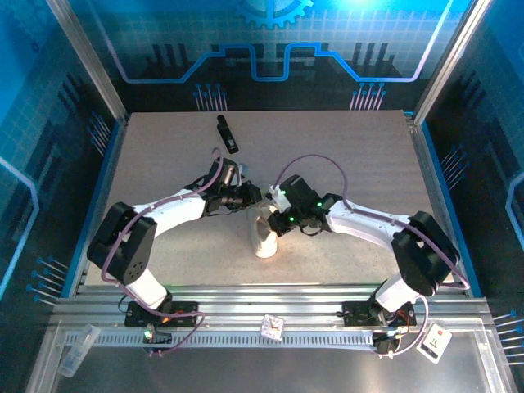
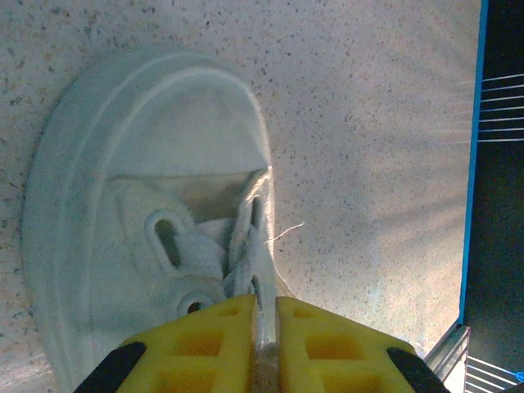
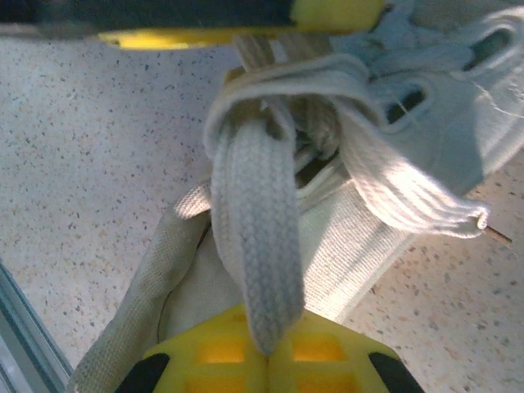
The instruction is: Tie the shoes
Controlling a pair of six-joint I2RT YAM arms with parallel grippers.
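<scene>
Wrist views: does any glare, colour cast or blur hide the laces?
Left wrist: blue cast over the sneaker, its laces soft but readable. Right wrist: weave of the lace sharp; bright glare on the strand at right; top edge blurred.

the sneaker [image 2: 123, 205] lies on the speckled counter [image 2: 368, 123], its toe cap [image 2: 176, 123] toward the top of the view and its rubber rim curving round the left side. two eyelets [image 2: 168, 237] show on the near flap, and the flat lace [image 2: 246, 237] runs down beside them. the yellow left jaws stand at the bottom edge, nearly together, pinching a strand of lace between them. a thin thread [image 2: 286, 232] strays off to the right of the lace. a blue strip [image 2: 474, 164] edges the counter at right.
</scene>
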